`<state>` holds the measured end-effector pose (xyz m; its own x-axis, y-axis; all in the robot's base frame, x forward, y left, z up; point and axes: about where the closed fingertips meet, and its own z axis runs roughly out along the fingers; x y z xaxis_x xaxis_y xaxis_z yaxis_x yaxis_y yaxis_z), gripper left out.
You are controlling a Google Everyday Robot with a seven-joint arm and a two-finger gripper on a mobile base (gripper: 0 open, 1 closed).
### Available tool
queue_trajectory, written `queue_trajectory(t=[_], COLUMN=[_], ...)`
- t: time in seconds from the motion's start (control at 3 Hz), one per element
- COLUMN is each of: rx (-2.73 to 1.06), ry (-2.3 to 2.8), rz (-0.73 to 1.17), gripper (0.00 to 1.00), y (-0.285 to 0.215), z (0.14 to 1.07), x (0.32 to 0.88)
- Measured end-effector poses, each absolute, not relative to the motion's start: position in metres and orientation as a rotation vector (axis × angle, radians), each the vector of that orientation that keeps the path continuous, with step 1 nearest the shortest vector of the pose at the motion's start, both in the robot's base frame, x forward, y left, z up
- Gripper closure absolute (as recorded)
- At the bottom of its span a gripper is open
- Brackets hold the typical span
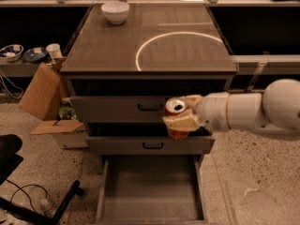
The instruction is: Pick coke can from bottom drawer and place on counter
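My gripper (182, 113) is shut on the coke can (175, 108), a small red can with a silver top, held upright in the air in front of the upper drawer front. The white arm comes in from the right. The bottom drawer (152, 191) is pulled open below, its grey floor bare. The counter (108, 46) with the thin white arc lies above and behind the can. The can's lower part is partly hidden by my fingers.
A white bowl (115, 11) stands at the counter's back left. Two closed drawer fronts with black handles (151, 107) sit above the open drawer. Cardboard boxes (43, 93) and a black chair base (18, 182) are on the floor at left.
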<state>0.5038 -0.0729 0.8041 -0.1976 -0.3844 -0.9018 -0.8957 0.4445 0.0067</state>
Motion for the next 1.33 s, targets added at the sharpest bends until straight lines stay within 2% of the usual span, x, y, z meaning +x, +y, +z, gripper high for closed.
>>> queue_trajectory(t=[0.33,0.67,1.0,1.33], rx=[-0.992,-0.862,-0.754,-0.718], ry=[1.781,1.688,1.614,1.613], rz=[0.687,0.697,0.725,0.771], gripper=[1.00,1.00,1.00,1.00], y=[-0.089,-0.084,-0.070,-0.033], z=[0.878,0.943,0.964,0.947], x=[0.554,0.624,0.706,0.788])
